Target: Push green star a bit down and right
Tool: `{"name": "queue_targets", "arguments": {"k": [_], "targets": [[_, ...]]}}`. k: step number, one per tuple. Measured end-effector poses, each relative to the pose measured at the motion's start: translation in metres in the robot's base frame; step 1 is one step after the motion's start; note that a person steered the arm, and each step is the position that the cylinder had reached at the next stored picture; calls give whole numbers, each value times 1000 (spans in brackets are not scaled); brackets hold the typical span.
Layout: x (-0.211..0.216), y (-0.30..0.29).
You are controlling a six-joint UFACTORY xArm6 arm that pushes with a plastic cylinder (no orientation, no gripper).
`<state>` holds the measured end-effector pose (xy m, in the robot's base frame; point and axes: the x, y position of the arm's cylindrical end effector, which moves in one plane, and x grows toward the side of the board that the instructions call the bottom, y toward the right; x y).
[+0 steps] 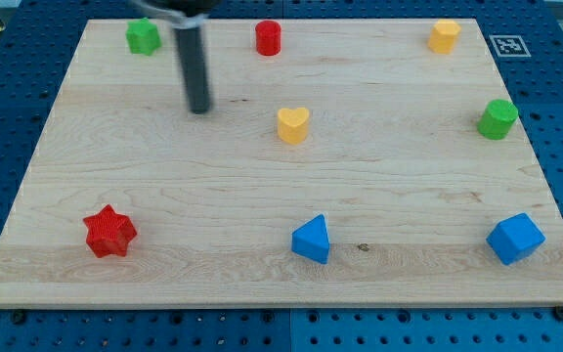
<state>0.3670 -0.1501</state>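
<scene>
The green star sits near the top left corner of the wooden board, close to the board's upper edge. Taking this star as the landmark, the dark rod comes down from the view's top just to the star's right, and its tip rests on the board below and to the right of the star, near it but clearly apart, touching no block. The arm carries no gripper, so nothing is grasped or clamped; the rod simply stands on bare wood.

Further right of the star, at about the same height, stands a red cylinder, and far right along the same upper edge is a yellow block whose exact shape is hard to make out. Below and right of the star, beyond the tip, lies a yellow heart. A green cylinder stands far to the right, at about the same height as the heart. Well below the star, near the bottom left corner, is a red star. A blue triangular block and a blue cube lie along the bottom, far to the star's lower right.
</scene>
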Motion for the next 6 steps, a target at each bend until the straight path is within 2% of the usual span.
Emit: {"name": "queue_targets", "arguments": {"k": [1,2,3,5,6], "targets": [[-47,-93],[-104,-153],[-120,-154],[-167,-99],[-172,-85]]}}
